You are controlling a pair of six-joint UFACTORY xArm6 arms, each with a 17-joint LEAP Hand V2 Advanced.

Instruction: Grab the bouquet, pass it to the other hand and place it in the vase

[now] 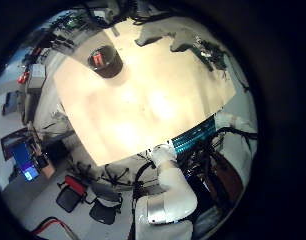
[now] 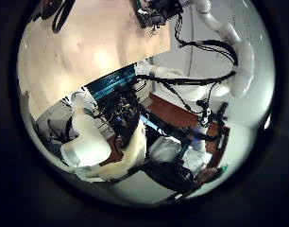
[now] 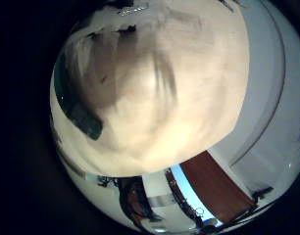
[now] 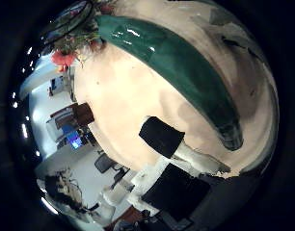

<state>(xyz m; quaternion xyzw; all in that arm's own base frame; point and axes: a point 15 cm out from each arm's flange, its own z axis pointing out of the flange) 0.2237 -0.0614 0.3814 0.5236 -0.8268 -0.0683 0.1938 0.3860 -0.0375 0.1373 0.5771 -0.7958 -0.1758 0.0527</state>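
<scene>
The bouquet (image 4: 176, 63) lies on the table (image 4: 119, 96), close under my right hand; its long wrapped stem crosses the right thumb side palm view, with the flowers (image 4: 68, 50) at one end. One of my right hand's fingers (image 4: 172, 142) is straight and away from the stem. In the left little finger side palm view my right hand (image 1: 178, 42) is by the bouquet (image 1: 211, 57) at the table's far edge. The vase (image 1: 103, 60) stands upright on the table, away from them. My left hand is high above the table.
The table top (image 1: 143, 100) between the vase and the bouquet is bare. My right arm (image 2: 225, 57) reaches over the table's edge. Chairs and desks (image 1: 78, 195) stand on the floor around the table. The right little finger side palm view shows the table top (image 3: 160, 78) close by.
</scene>
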